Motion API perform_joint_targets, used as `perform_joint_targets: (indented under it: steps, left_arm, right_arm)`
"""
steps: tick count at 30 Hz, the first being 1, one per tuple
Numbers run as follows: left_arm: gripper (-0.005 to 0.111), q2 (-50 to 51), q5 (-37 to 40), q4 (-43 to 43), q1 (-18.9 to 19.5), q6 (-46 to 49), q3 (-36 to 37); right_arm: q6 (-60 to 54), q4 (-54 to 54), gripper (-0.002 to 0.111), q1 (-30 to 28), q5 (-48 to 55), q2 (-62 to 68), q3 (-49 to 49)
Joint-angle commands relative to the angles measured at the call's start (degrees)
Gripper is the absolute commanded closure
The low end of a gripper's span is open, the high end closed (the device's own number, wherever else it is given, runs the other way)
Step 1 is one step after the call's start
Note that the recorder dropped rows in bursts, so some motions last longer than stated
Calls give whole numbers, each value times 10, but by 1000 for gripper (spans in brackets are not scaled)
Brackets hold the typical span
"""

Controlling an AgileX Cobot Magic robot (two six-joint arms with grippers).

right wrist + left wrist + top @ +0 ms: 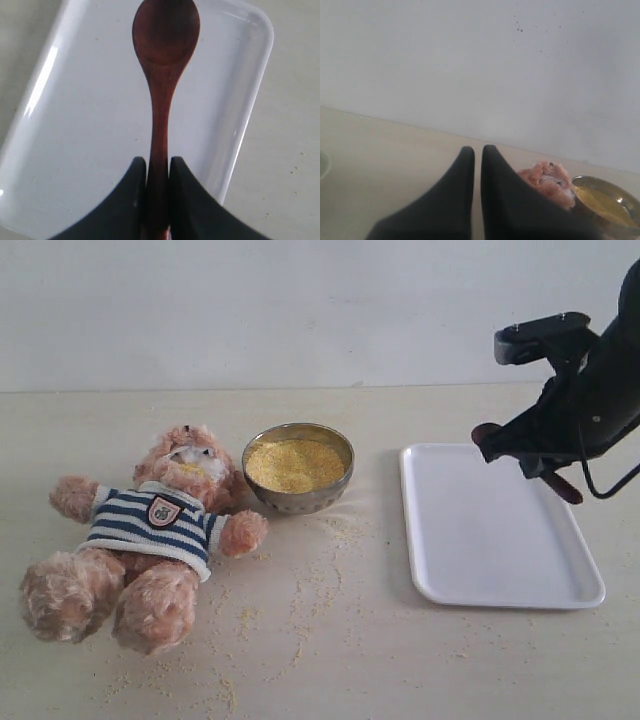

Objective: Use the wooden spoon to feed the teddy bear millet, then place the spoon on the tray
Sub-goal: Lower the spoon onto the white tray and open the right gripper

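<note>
The teddy bear point(150, 530) lies on its back at the left, with yellow grains on its muzzle. Beside its head stands a metal bowl point(300, 502) full of millet point(295, 465). The white tray point(480, 540) lies flat on the right. My right gripper point(520, 445) hovers over the tray's far part, shut on the handle of the wooden spoon point(487, 432). In the right wrist view the spoon point(165, 35) sticks out from the gripper point(158, 160) above the tray point(75, 125), its bowl empty. My left gripper point(477, 149) is shut on nothing; the bear point(547, 180) and millet point(602, 200) lie beyond it.
Loose millet grains point(320, 570) are scattered over the tabletop in front of the bowl and around the bear's legs. A pale wall stands behind the table. A round whitish rim point(322, 165) shows at the edge of the left wrist view.
</note>
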Motion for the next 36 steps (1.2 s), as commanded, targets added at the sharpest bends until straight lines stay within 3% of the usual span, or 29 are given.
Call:
perform_joint_targets:
  steps: [1,36]
  left_arm:
    - [102,-3,36,3,-2,3,2]
    - [102,-3,39,1,-2,3,2]
  right_arm:
    - [6,-6,109,-4,-77,-4,43]
    - [6,5,109,-4,-125,94,53]
